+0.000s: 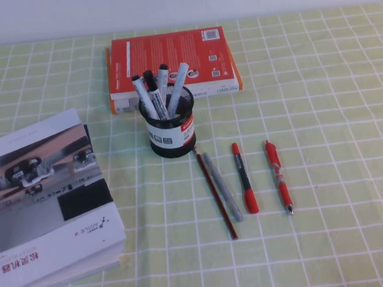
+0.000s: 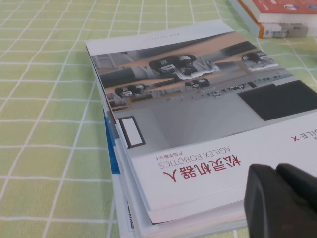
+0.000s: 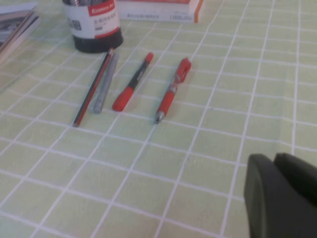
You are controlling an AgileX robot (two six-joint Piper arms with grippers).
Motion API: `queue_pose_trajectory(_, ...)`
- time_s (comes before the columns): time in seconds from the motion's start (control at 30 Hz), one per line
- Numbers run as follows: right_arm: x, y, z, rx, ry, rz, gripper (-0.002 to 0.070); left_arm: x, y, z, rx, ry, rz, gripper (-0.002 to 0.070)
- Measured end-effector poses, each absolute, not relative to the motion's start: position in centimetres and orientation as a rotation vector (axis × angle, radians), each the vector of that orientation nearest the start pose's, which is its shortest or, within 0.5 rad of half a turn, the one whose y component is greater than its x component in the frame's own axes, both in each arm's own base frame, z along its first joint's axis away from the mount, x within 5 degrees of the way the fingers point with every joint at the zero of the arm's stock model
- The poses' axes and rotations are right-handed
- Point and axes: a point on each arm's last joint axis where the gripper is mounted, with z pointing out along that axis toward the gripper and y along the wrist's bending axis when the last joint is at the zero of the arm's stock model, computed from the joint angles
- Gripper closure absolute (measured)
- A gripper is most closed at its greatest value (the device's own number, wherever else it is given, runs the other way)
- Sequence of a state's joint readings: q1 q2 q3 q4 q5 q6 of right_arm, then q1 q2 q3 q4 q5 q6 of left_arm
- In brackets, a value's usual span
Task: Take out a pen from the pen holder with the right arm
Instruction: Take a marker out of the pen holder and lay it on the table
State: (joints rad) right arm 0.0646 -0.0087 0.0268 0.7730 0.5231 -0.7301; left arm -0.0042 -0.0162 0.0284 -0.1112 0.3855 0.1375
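Observation:
A black mesh pen holder [image 1: 170, 128] stands mid-table with several black-capped markers [image 1: 160, 89] upright in it. In front of it four items lie side by side on the cloth: a dark red pencil [image 1: 215, 188], a grey pen [image 1: 223, 186], a red-and-black marker [image 1: 244, 178] and a red click pen [image 1: 279, 177]. Of the arms, only the tip of my right gripper shows in the high view. My right gripper [image 3: 274, 157] is shut and empty, low over the cloth on the near side of the red click pen [image 3: 172, 91] and well short of the holder [image 3: 93, 27]. My left gripper [image 2: 276, 168] is shut above the booklet stack.
A red book [image 1: 171, 61] lies flat just behind the holder. A thick stack of AgileX booklets [image 1: 42, 203] fills the near left of the table. A green checked cloth [image 1: 334, 90] covers the table.

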Motion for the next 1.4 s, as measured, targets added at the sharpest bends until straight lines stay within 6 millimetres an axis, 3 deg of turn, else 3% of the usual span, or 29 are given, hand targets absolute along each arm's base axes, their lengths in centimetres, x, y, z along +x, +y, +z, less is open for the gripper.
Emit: queue_pose_trajectory(1.4,4.41,3.72,17.32,-0.291,1.850,0.430,0.0689,5.20,-0.40,17.01,0.065,1.878,-0.018,0.0680)
